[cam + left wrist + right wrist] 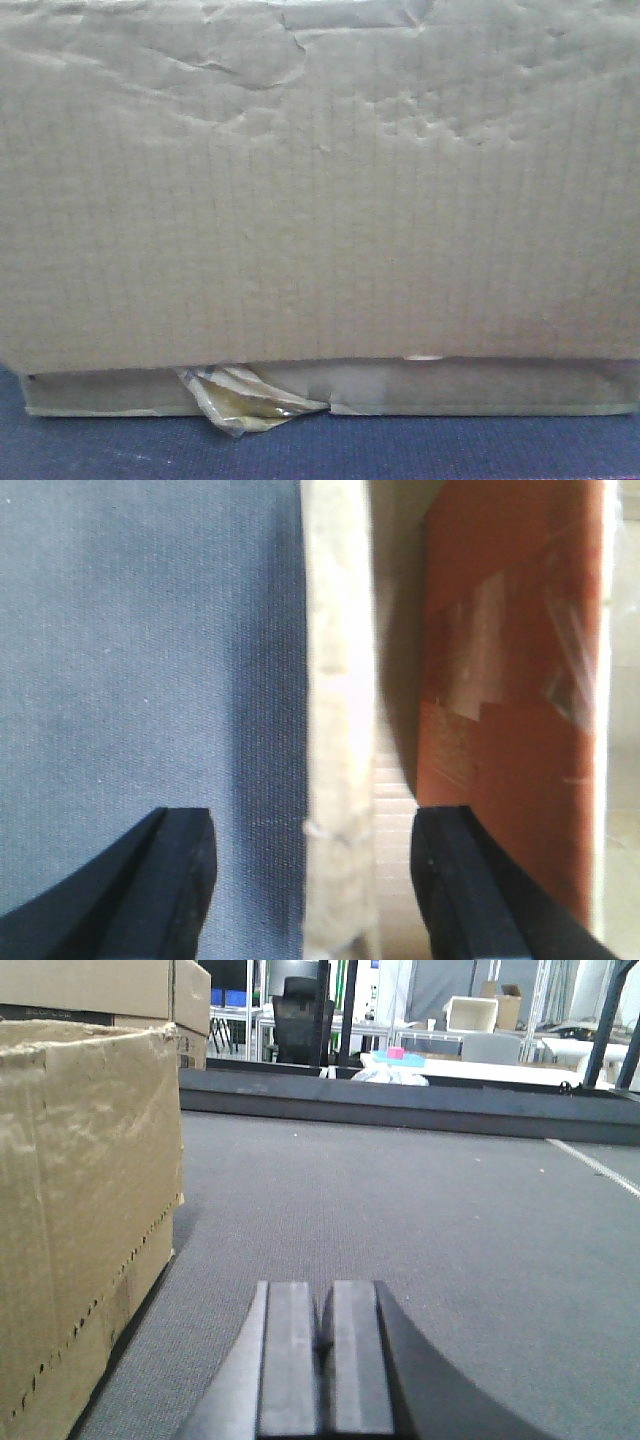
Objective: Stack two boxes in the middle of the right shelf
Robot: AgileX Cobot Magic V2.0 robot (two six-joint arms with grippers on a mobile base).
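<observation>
**Left tool spread astride a cardboard edge, right tool pinched on nothing**

Black fingers [185, 880] of the left tool [325, 880] stand wide apart at the bottom of the left wrist view; a pale cardboard edge [335, 730] runs up between them, touching neither finger; to its left lies the dark grey felt-like counter [130, 680], to its right a reddish-brown cardboard panel [500, 680] bearing a patch of clear tape [480, 640]; whether that panel is the inside of a box I cannot tell, and no contents show.

The right tool [320, 1360] sits low over the counter with its two pads pressed almost together and nothing between them; a brown cardboard box with a perforated line [80, 1210] stands on the counter to its left, apart from the tool; another cardboard box [100, 990] shows above and behind it, and I cannot tell whether it rests on it; a black office chair [300, 1015] stands far behind.

From the front, the tall brown corrugated cardboard box [320, 200] with its wrinkled face fills nearly the whole view; directly under its lower edge shows the shallow brown cardboard box [450, 390], resting on the counter; a curl of yellowish clear tape [250, 400] peels off its front.
</observation>
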